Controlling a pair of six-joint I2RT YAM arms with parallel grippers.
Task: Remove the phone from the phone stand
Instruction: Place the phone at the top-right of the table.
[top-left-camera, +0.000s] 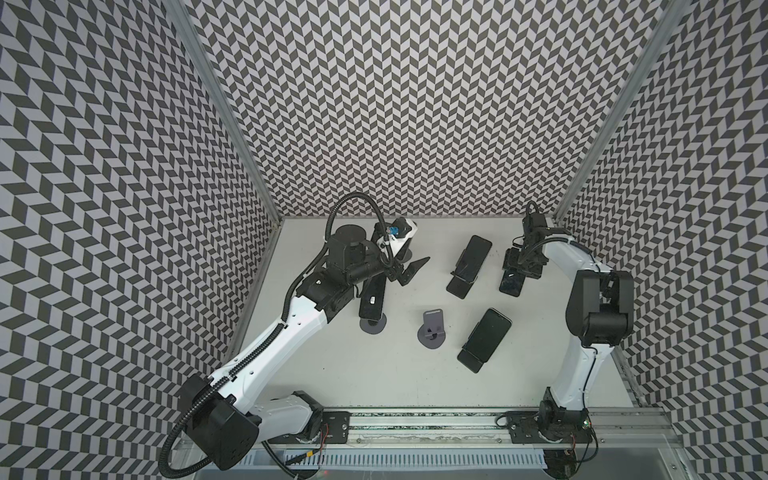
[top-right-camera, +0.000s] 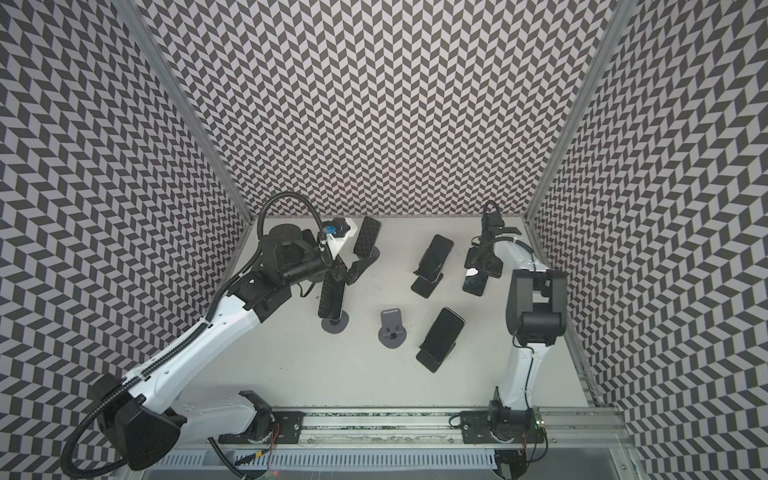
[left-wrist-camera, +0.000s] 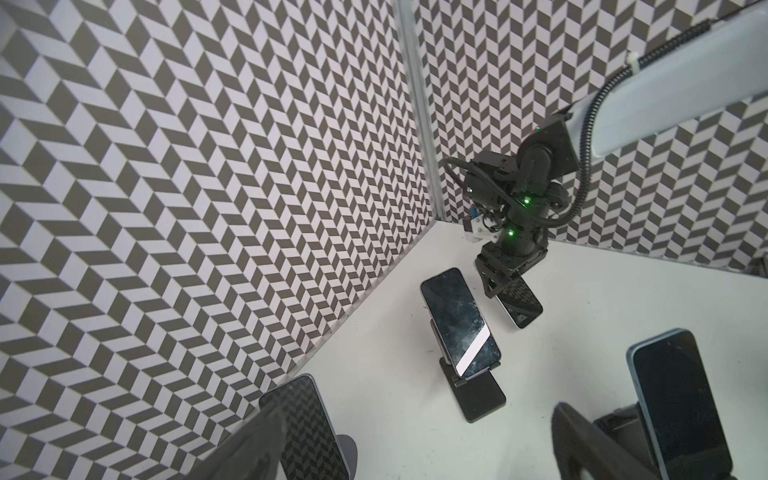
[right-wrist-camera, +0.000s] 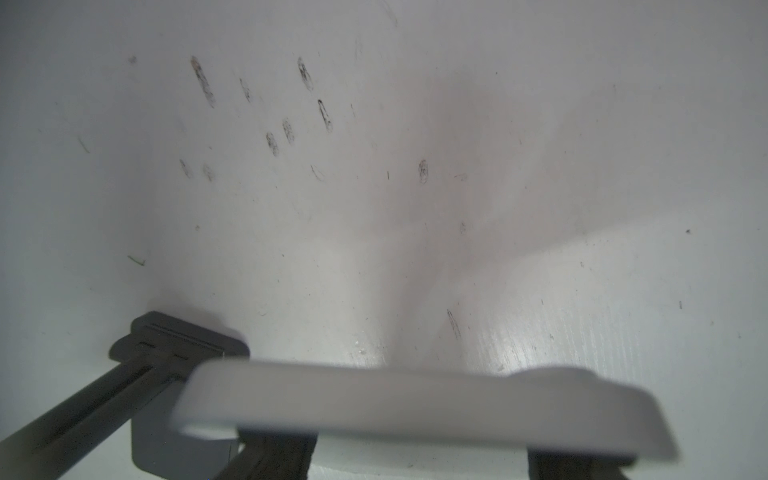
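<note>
My right gripper (top-left-camera: 520, 270) is at the back right, shut across the sides of a phone (top-left-camera: 511, 284). This phone (right-wrist-camera: 415, 405) shows its white back in the right wrist view, tilted over the table. A dark phone stand (right-wrist-camera: 178, 345) lies just beside and below it; whether they touch is hidden. The left wrist view shows the same phone (left-wrist-camera: 521, 305) slanting down from the right gripper (left-wrist-camera: 498, 286). My left gripper (top-left-camera: 415, 270) is open and empty, hovering between two phones on round grey stands.
Phones lean on black stands at centre (top-left-camera: 471, 259) and front right (top-left-camera: 484, 338). An empty grey stand (top-left-camera: 432, 332) is mid-table. Another phone (top-left-camera: 372, 299) stands on a round grey base (top-left-camera: 372, 325), and one more (top-right-camera: 368, 237) leans at the back left. Patterned walls close three sides.
</note>
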